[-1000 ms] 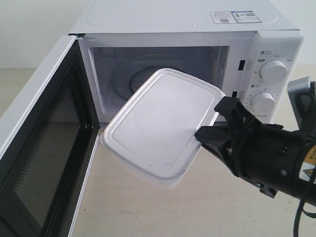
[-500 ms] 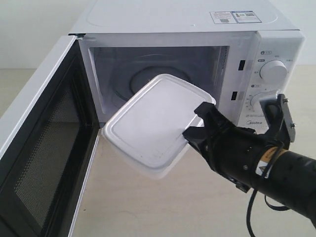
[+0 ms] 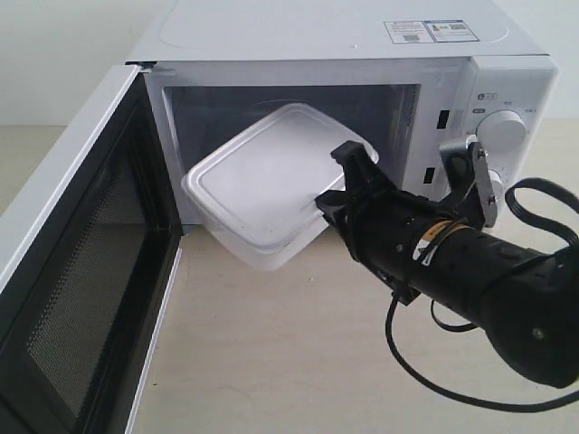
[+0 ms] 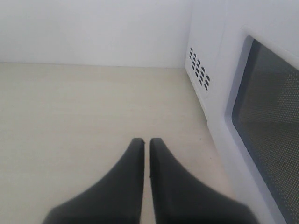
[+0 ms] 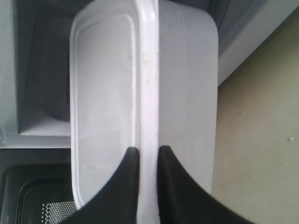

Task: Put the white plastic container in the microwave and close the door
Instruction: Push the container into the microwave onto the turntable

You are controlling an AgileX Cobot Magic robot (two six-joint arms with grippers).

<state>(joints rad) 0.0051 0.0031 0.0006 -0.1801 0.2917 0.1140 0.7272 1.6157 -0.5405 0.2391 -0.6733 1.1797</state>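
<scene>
Far left, the door stands wide open, its black mesh inner face showing. Beside the door's outer window the left hand hangs over the bare desk, fingers pressed together, clenched on nothing. Moving across: the white plastic container is tilted at the mouth of the microwave. Its far end is inside the dark cavity and its near corner juts out over the desk. Right beside it, the right hand is clamped on the container's rim, one finger on the lid side, the other underneath. Far right, two round knobs sit behind the black arm, and a cable loops onto the desk.
</scene>
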